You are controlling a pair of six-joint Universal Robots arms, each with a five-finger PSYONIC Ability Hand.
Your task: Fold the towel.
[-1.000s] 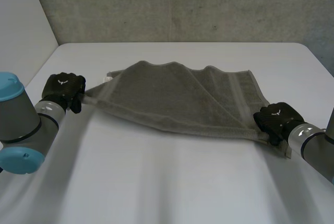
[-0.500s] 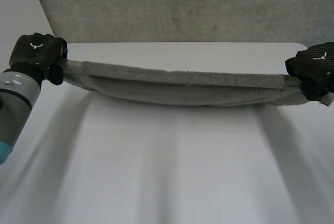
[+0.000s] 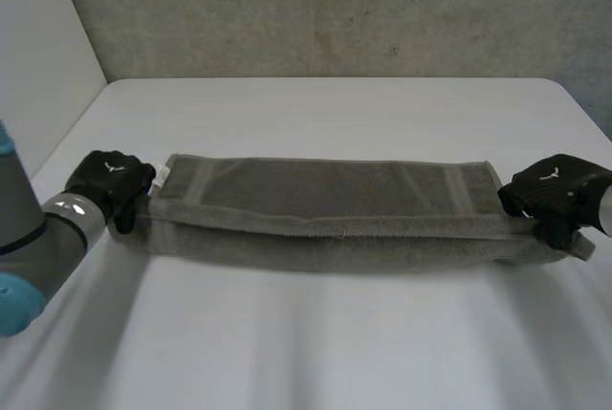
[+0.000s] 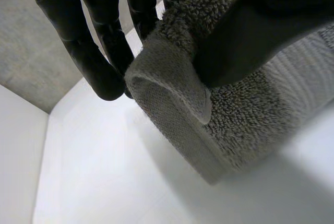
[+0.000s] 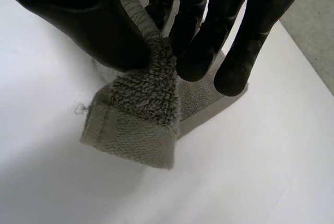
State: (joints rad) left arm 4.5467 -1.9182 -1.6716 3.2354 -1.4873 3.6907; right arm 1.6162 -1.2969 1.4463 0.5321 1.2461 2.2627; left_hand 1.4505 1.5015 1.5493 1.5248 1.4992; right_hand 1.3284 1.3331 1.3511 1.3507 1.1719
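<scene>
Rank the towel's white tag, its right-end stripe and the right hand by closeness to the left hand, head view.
1. White tag, beside the left hand.
2. Right-end stripe, far across the towel.
3. Right hand, just past that stripe.

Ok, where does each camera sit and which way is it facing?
Head view: behind, between the arms, looking down at table, towel, left hand, right hand.
Left wrist view: on that wrist, looking along the left hand pinching one towel end.
Right wrist view: same, right hand pinching the other end.
All three share the towel.
</scene>
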